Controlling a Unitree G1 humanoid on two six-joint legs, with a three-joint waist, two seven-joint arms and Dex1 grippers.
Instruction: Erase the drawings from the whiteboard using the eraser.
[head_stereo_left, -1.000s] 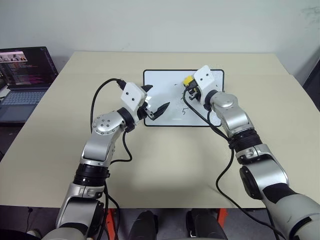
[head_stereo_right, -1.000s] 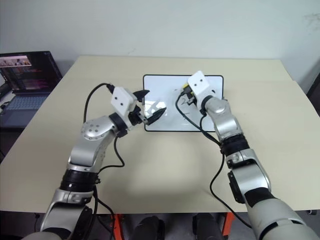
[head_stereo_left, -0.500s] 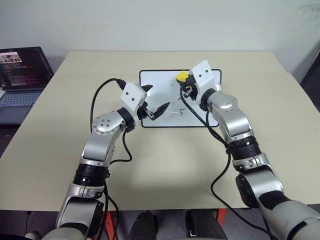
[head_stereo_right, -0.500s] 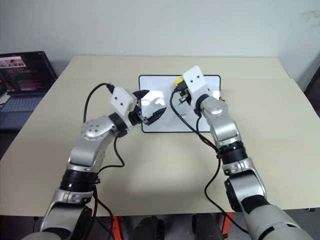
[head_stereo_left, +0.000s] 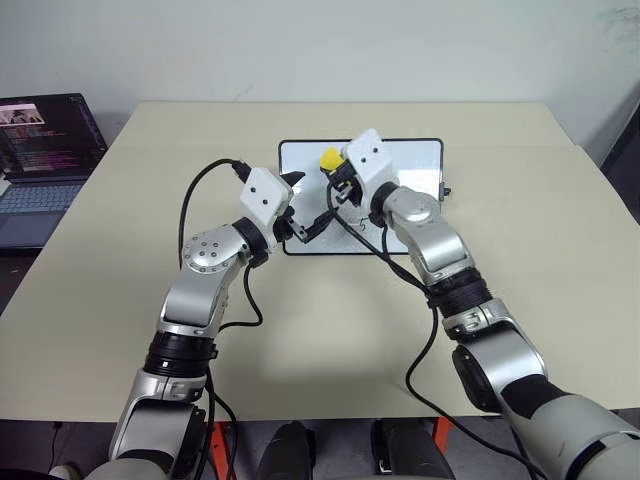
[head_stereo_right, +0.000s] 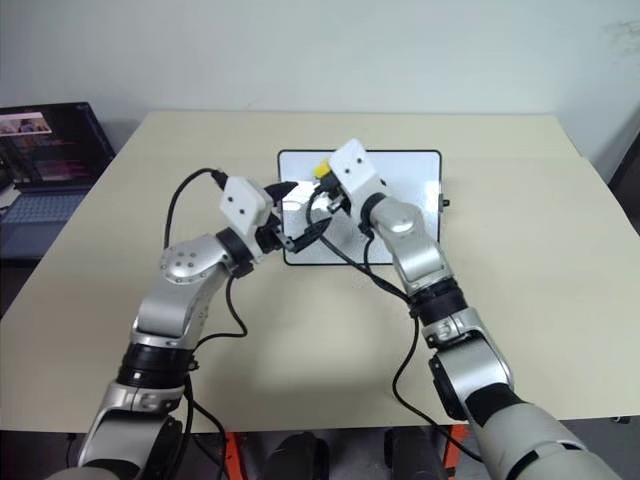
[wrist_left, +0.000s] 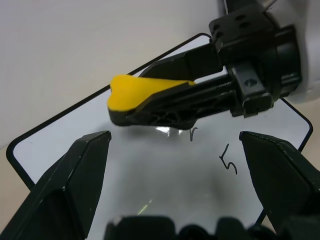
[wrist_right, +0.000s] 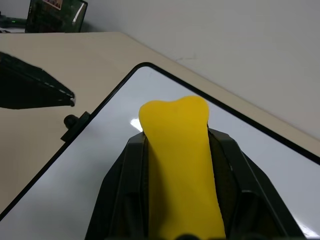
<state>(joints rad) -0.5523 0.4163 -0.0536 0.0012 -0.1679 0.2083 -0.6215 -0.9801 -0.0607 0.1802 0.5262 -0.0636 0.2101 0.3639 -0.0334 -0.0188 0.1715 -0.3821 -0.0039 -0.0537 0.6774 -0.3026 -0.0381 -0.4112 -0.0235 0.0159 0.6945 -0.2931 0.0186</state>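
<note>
Eraser (wrist_left: 150, 90) sits pinched in my right fingers (head_stereo_left: 335, 180) above the whiteboard (head_stereo_left: 410, 160) near the bench's far edge, poised to wipe, while my left fingers (head_stereo_left: 305, 222) stand open above the board.

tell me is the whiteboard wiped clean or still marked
Still marked. The whiteboard carries drawings: a "5" and a shorter stroke beside it, seen in the left wrist view just under the yellow eraser.

Silver-grey jointed arms, white boxy wrist housings, black two-fingered grippers, looping black cables, perhaps ribbed black cuffs.
</note>
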